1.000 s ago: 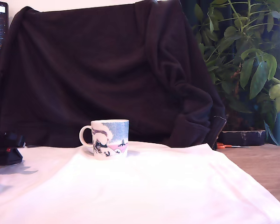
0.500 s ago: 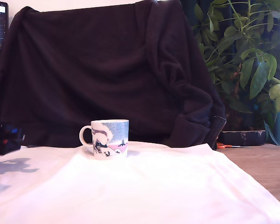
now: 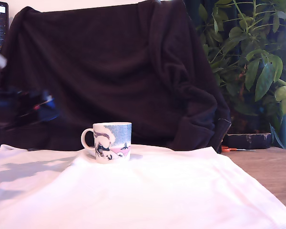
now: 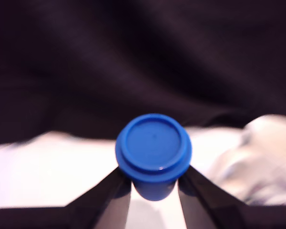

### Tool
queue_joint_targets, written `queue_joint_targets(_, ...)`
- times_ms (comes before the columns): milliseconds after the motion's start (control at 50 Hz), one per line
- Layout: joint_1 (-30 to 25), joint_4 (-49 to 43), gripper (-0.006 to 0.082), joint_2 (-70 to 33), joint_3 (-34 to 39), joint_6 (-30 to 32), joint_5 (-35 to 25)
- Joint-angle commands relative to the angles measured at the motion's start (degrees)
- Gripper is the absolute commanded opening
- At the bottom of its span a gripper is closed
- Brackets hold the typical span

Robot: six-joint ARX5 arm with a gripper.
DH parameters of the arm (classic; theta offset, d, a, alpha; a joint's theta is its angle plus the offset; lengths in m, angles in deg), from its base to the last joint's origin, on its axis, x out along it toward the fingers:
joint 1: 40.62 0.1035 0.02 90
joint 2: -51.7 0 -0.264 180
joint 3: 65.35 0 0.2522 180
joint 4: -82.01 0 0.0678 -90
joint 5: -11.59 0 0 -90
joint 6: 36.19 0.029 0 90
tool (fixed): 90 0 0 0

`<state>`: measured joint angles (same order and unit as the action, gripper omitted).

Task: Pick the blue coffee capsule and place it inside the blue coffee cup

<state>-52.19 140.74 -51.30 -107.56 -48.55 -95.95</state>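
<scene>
Up from the white cloth point(image 3: 148, 191) has gone the gripper point(image 3: 26, 109), pinching the blue coffee capsule point(image 4: 153, 150) between its fingers point(image 4: 107, 200), and the blue coffee cup point(image 3: 112, 141) waits lower down, at about four o'clock from it

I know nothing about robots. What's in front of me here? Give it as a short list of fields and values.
gripper: shut on the blue coffee capsule, raised at the exterior view's left, blurred
blue coffee capsule: between the two dark fingers, flat rimmed end facing the wrist camera
blue coffee cup: upright on the white cloth, handle toward the exterior view's left
backdrop: dark fabric, green plant
capsule in cup: not yet
</scene>
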Motion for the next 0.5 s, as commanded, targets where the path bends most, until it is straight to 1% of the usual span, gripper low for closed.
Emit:
queue_joint_targets(0, -1.9, 0.4, 0.0128, -0.5, -1.3, -0.3, -0.2)
queue_joint_targets(80, -4.1, -0.7, 0.0128, -0.5, -3.1, -0.3, -0.2)
queue_joint_targets(280, -8.2, -7.4, 0.0128, -0.5, -6.6, -0.3, -0.2)
queue_joint_targets(480, -10.9, -9.0, 0.0128, -0.5, -7.6, 0.0, -0.2)
